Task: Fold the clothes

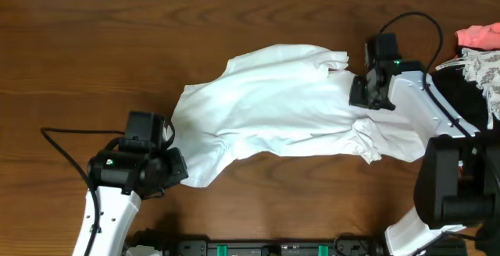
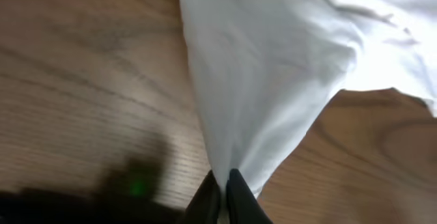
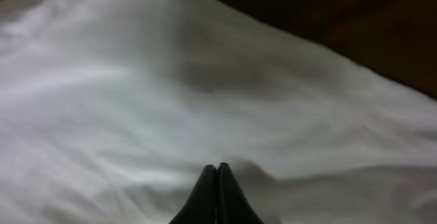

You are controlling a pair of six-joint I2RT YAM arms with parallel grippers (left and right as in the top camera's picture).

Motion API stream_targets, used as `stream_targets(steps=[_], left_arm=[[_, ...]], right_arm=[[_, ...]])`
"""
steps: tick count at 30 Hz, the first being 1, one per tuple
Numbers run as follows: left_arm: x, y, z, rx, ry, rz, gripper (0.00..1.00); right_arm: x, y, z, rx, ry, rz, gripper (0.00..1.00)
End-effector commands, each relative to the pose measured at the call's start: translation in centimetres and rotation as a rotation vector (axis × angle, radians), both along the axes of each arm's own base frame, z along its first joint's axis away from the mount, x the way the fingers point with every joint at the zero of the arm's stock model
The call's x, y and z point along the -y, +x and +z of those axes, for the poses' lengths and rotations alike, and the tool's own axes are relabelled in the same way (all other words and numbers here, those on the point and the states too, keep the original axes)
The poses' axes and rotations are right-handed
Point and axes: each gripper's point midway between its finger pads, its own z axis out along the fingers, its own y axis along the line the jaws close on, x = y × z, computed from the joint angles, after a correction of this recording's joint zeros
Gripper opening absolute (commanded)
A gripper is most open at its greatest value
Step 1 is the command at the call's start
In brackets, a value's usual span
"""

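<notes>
- The shirt (image 1: 289, 108) lies rumpled in the middle of the worktop (image 1: 94, 53), its long axis running left to right with the left end nearer the robot.
- The left gripper (image 2: 222, 188) is clamped on the shirt's near-left corner, and the cloth fans away from it, forward and rightward.
- The right gripper (image 3: 217, 179) sits at the shirt's right end with its jaws together against the cloth. Whether it pinches a fold I cannot tell.
- Each arm is at its own end.

Far left: bare brown wooden table (image 1: 94, 45), open room.
Middle: white cloth T-shirt (image 1: 273, 104) blocks.
Far right: pink cloth heap (image 1: 478, 35) blocks.
</notes>
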Motion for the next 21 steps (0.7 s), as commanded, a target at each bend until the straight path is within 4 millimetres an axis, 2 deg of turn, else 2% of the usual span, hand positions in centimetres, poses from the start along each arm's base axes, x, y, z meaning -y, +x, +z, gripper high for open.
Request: stream_targets(steps=[1,7,13,21], left_arm=[[0.0,0.5,0.5,0.02,-0.002,0.008,0.06],[0.0,0.5,0.5,0.021,-0.002,0.008,0.06],[0.0,0.8,0.5,0.035,-0.004,0.008,0.06],[0.2,2.4,1.0,0.102,-0.013,0.008,0.06]], right_arm=[[0.0,0.2,-1.1,-0.01,0.019,-0.011,0.01],[-0.1,0.2,-3.2,-0.048,0.024,-0.009,0.01],[-0.1,0.7,-6.3,-0.079,0.02,-0.005,0.01],[-0.9,4.0,-9.6,0.008,0.036,0.092,0.01]])
